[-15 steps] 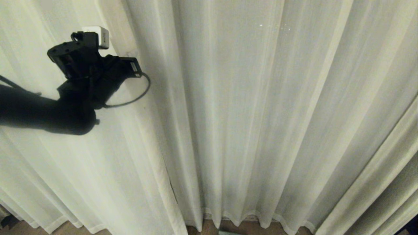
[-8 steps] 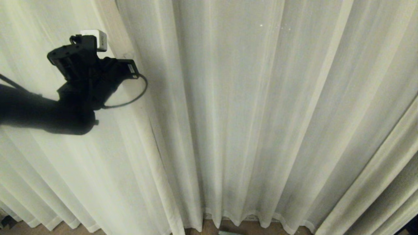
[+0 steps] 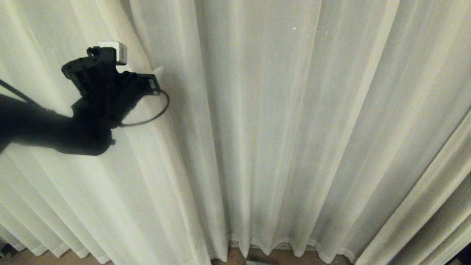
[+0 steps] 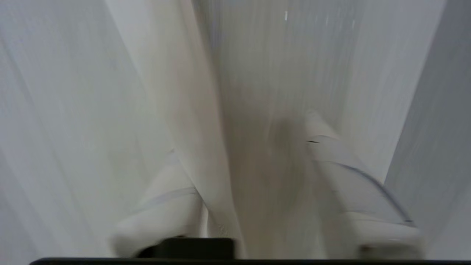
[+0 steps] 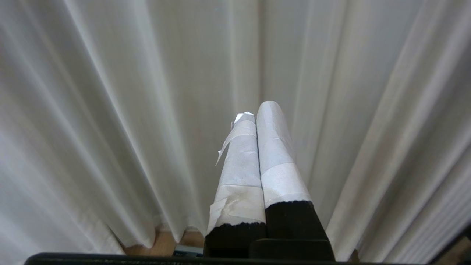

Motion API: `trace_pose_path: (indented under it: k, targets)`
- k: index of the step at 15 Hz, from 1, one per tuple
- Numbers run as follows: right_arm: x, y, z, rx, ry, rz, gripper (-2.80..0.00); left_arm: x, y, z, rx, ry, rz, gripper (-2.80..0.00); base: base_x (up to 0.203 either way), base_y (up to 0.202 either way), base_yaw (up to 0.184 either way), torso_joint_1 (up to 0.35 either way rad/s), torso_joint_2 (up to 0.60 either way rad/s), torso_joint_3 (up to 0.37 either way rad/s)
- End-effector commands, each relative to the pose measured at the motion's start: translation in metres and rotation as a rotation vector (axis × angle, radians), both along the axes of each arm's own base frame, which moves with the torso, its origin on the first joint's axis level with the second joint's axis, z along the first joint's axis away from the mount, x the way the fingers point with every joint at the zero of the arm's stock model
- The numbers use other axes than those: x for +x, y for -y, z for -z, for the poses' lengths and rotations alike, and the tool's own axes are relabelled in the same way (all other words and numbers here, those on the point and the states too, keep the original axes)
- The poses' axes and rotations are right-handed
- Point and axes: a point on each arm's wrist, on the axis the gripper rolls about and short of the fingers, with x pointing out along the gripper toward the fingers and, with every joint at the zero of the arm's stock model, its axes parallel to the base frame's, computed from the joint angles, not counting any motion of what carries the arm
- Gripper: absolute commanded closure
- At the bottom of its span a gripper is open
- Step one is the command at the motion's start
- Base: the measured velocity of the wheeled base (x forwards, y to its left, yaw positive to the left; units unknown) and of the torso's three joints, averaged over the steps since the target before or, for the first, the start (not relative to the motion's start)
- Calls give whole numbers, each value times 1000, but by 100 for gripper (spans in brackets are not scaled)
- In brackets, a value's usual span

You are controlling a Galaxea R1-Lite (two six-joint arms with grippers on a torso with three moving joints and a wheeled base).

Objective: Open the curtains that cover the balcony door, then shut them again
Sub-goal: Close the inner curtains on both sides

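Since a second ago the left gripper (image 3: pixel 156 73) has shifted slightly down and rightward against the fabric, and its taped fingers (image 4: pixel 342 165), then pinched together, now stand apart with a fold of cloth running between them. That fold is the inner edge of the left curtain panel (image 3: pixel 121 165), which overlaps the right curtain panel (image 3: pixel 294 129) so that the curtains hang fully drawn, their hems (image 3: pixel 257 246) just above the floor (image 3: pixel 235 255); the balcony door behind them is hidden. With the cloth drawn across and the jaws just parted, I judge the closing pull finished and the step in hand to be the release. To do it well, the fingers should part enough that no weave stays caught on the tape, then the arm should draw straight back from the fabric, not sideways, so the edge is not dragged open and the overlap stays. A snagged fold would reopen a gap. The right gripper (image 5: pixel 257 110) hangs idle facing the pleats, its taped fingertips pressed together and holding nothing.
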Motion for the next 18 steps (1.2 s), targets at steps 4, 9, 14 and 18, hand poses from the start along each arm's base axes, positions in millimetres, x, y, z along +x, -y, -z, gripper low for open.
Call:
trace_pose_path:
  k: [4,9,14,18]
  targets:
    - [0,0,0,1,0,0,0,-38,-5,-16,-8,57,-6,-280,0,0,0,0,0,0]
    - [0,0,0,1,0,0,0,-105,-16,-21,-6,33,-16,-280,0,0,0,0,0,0]
    - [0,0,0,1,0,0,0,-165,-30,-31,-10,76,-52,-280,0,0,0,0,0,0]
    - [0,0,0,1,0,0,0,-220,-37,-16,-10,67,-71,-280,0,0,0,0,0,0]
